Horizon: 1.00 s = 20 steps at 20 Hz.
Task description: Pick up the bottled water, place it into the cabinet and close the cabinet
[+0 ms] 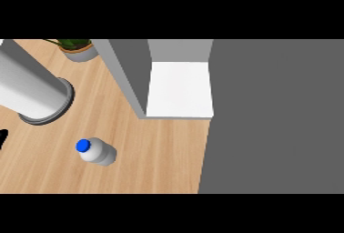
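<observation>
one bottled water [97, 151] stands upright on the counter [154, 154], blue cap up, near and left of the open cabinet [179, 88]. only the left forearm [30, 86] and a black sliver at the left edge show; you cannot tell either hand's state. the bottle lies nearer the left arm.

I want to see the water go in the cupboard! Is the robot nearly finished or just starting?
Just starting. Nothing looks done yet: the small white water bottle with the blue cap stands untouched on the light wooden counter. Nothing is in hand; only a black sliver at the left edge, maybe the left hand, shows. Left to do: pick up the bottle, set it on the white shelf of the open grey cabinet, then close it.
</observation>
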Motion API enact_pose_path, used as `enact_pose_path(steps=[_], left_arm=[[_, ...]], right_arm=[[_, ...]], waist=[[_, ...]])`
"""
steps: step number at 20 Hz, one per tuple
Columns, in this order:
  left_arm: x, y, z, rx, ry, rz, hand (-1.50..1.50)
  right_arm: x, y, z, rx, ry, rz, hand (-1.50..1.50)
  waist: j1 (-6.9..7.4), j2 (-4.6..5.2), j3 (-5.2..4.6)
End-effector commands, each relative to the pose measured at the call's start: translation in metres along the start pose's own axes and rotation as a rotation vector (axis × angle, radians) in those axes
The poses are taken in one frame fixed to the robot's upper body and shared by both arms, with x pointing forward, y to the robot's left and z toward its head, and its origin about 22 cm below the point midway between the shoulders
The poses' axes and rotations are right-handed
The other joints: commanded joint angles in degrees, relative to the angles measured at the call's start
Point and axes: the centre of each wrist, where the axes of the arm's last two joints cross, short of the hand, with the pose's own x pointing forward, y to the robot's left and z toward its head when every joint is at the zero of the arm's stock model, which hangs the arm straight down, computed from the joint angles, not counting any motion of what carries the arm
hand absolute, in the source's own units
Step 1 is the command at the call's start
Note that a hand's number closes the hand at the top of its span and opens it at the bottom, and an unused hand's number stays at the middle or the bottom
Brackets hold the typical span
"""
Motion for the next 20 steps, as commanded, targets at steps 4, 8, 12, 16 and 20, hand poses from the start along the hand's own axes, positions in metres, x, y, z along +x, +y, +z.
enact_pose_path(steps=[4,8,12,16,20], left_arm=[[0.049,-0.015,0.025,-0.067,-0.09,0.064,-1.5],[0.042,-0.011,0.027,-0.032,-0.092,0.056,-1.5],[0.036,-0.004,0.017,-0.03,-0.057,0.022,-1.5],[0.033,0.005,0.017,-0.041,-0.036,0.012,-1.5],[0.03,0.007,0.015,-0.027,-0.031,0.003,-1.5]], right_arm=[[0.011,0.005,0.007,0.002,-0.001,0.008,-1.5],[0.028,0.009,0.013,-0.026,-0.032,0.002,-1.5],[0.031,0.011,0.01,-0.013,0.001,-0.005,-1.5],[0.02,0.017,0.005,-0.02,-0.01,0.019,-1.5],[0.036,0.022,0.016,-0.021,-0.02,0.003,-1.5]], waist=[[-0.3,-0.02,0.07],[-0.26,-0.21,0.02],[-0.29,0.06,-0.01],[-0.06,0.0,-0.03],[-0.48,-0.18,-0.06]])
